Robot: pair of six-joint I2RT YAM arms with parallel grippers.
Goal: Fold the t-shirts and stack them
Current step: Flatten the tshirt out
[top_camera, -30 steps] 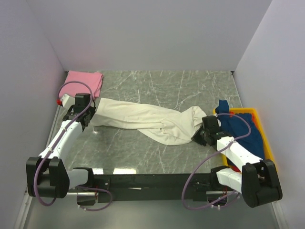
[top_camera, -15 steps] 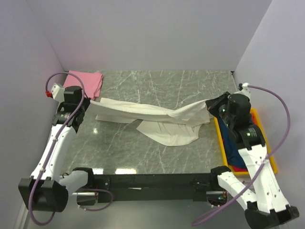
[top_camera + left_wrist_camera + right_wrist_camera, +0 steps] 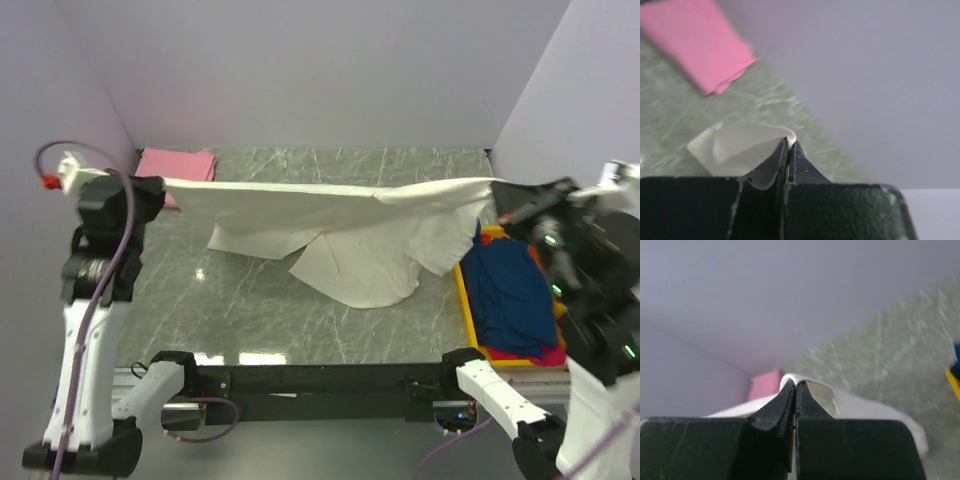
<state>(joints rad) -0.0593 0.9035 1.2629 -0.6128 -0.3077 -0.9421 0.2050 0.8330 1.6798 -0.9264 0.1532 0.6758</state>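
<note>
Above the worktop (image 3: 250,325) the cream t-shirt (image 3: 340,215) hangs stretched from edge to edge, its bottom touching down. The yellow bin (image 3: 465,300) at the right edge holds a dark blue t-shirt (image 3: 510,295). A pink t-shirt (image 3: 178,163) lies in the far left corner. The left gripper (image 3: 789,145) and right gripper (image 3: 795,385) each pinch the cream one tight.

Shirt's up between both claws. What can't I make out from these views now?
Top view: right side of the yellow bin, behind the right arm; magenta shirt, mostly under the dark blue shirt.
Left wrist: most of the cream-white t-shirt, behind the left claw.
Right wrist: blurred; right claw hides how much cloth it pinches; bin cut off at the right edge.
</note>
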